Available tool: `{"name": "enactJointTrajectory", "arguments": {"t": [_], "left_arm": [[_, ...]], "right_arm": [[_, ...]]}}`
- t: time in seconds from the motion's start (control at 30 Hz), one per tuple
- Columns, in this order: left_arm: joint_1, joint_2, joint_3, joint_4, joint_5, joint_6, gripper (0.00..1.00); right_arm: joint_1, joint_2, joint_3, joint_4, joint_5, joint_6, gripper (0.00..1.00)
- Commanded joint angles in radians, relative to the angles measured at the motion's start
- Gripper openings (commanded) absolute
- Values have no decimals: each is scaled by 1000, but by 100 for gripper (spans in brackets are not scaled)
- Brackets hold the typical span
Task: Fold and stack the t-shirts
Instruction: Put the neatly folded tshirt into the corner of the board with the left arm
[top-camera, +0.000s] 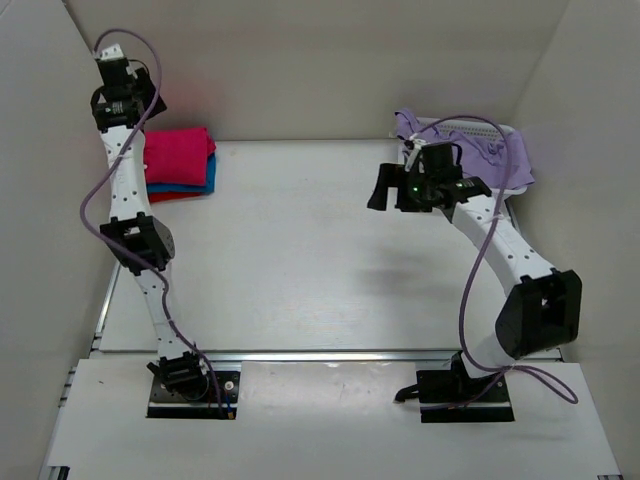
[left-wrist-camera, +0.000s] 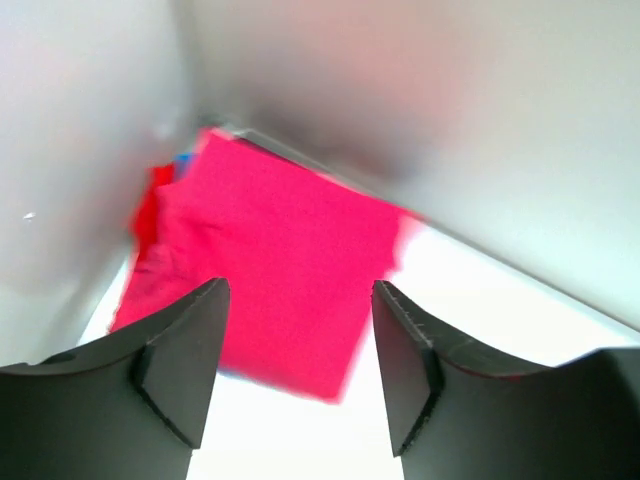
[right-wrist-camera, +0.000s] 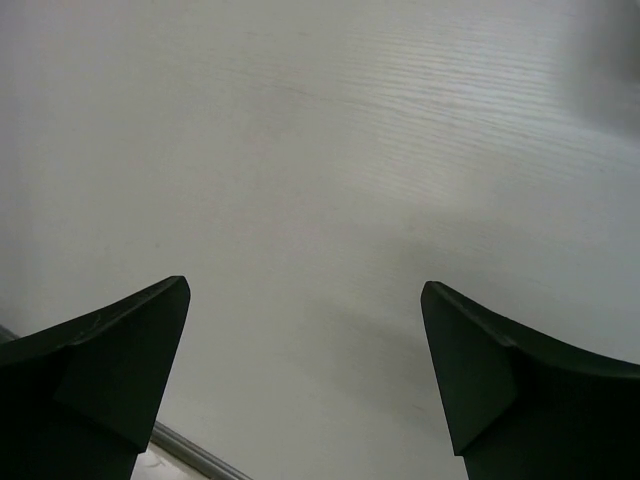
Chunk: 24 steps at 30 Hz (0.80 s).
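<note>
A folded stack of t-shirts lies at the table's back left corner: a crimson-pink one (top-camera: 180, 155) on top, a blue one (top-camera: 195, 187) under it, a red one (top-camera: 165, 197) at the bottom. My left gripper (top-camera: 128, 98) hangs above the stack's left end, open and empty. In the left wrist view the crimson-pink shirt (left-wrist-camera: 280, 260) shows flat below the left gripper (left-wrist-camera: 300, 290), with slivers of blue (left-wrist-camera: 183, 162) and red (left-wrist-camera: 150, 200) at its far edge. My right gripper (top-camera: 390, 188) hovers open over bare table at the right; the right wrist view shows nothing within the right gripper (right-wrist-camera: 305, 285).
A white slatted basket (top-camera: 470, 128) stands at the back right with lavender cloth (top-camera: 500, 155) draped over it, just behind the right wrist. White walls close in the left, back and right sides. A metal rail (top-camera: 330, 355) runs along the table's near edge.
</note>
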Motion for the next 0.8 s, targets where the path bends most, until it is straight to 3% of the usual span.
{"name": "enactJointTrajectory", "arguments": {"t": [0.0, 0.1, 0.2, 0.3, 0.4, 0.6, 0.77], "left_arm": [[-11, -273, -102, -49, 137, -21, 71], [-8, -477, -367, -75, 248, -18, 71], [-66, -626, -561, -74, 245, 32, 73], [-106, -845, -893, -22, 263, 30, 75], [-137, -1009, -1137, 41, 328, 2, 85], [-196, -1154, -1325, 44, 365, 8, 87], [-201, -1218, -1415, 38, 383, 45, 87]], "right_arm": [[-58, -127, -73, -6, 19, -20, 99], [-72, -165, -99, -89, 82, -69, 99], [-115, -181, -148, -150, 94, -64, 99], [-152, -220, -229, -163, 96, -54, 100], [-138, -296, -284, -129, 88, -67, 99], [-147, -396, -320, -112, 44, -94, 99], [-143, -369, -281, -198, 161, -151, 99]]}}
